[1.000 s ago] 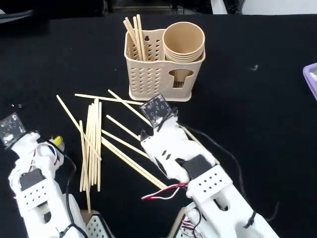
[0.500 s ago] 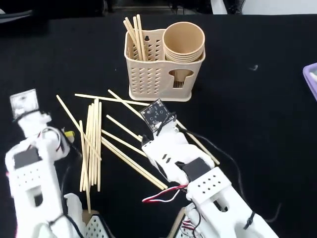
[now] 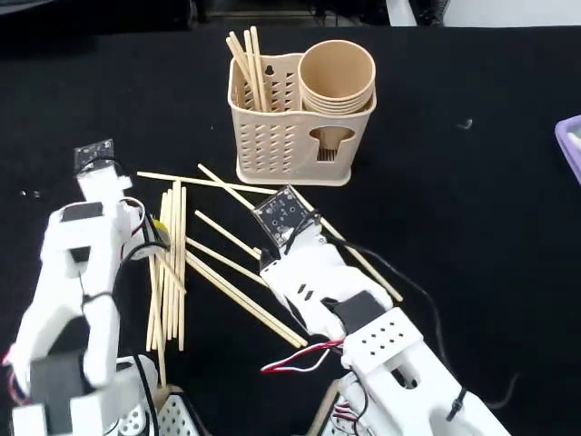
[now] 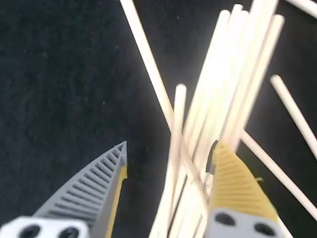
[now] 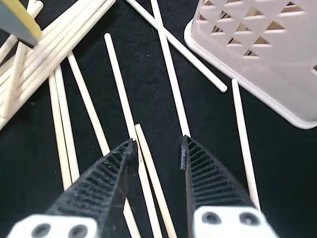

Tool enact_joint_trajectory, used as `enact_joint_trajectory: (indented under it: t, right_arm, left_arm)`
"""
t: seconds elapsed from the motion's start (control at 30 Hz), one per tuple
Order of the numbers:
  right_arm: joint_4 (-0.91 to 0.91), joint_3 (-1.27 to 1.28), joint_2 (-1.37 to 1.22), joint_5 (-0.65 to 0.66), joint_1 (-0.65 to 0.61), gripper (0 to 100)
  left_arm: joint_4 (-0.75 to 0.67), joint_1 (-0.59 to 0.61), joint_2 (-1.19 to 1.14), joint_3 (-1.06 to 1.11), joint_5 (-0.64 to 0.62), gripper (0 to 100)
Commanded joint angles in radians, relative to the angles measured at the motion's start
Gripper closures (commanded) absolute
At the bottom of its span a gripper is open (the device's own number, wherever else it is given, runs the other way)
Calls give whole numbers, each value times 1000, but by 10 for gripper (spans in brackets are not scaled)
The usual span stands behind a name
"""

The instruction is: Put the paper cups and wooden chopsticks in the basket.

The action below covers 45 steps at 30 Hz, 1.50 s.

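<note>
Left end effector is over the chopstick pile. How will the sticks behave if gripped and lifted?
Likely stiff and light: the chopsticks are thin, straight wood. They lie loose and crossed at the open left end effector, so some may slip or pivot.

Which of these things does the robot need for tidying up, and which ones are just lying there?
For the job:
- basket
- paper cups, stacked in the basket
- upright chopsticks, in the basket's other compartment
- loose chopsticks, scattered on the table

Just lying about:
- purple thing at the table's edge, too cut off to tell what it is
- black table itself
</note>
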<state>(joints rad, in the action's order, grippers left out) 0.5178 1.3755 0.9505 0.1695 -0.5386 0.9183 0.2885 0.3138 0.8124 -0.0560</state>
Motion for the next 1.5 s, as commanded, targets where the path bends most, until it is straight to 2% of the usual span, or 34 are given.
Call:
enact_joint_trajectory:
  t: [0.0,0.23,0.43,0.53,0.87,1.07,1.17,1.47]
  right_arm:
    - [-66,10,2,11,-5,864]
    - [-69,10,2,11,-5,864]
    - [-69,10,2,11,-5,864]
    - [-69,10,2,11,-5,864]
    - [-69,12,2,11,-5,864]
    - [-69,12,2,11,-5,864]
    - [-68,12,4,11,-5,864]
    - [-66,12,4,11,-5,864]
  left_arm:
    - [-104,-15,-124,-68,-6,736]
    - [-186,-7,-199,-67,-6,752]
    - [-183,-12,-199,-67,-6,920]
    - [-183,-7,-199,-67,-6,953]
    - [-146,-4,-199,-134,-6,933]
    - [49,-4,-201,-275,-5,776]
    - [89,-5,-210,-302,26,773]
    - [87,-5,-210,-197,100,773]
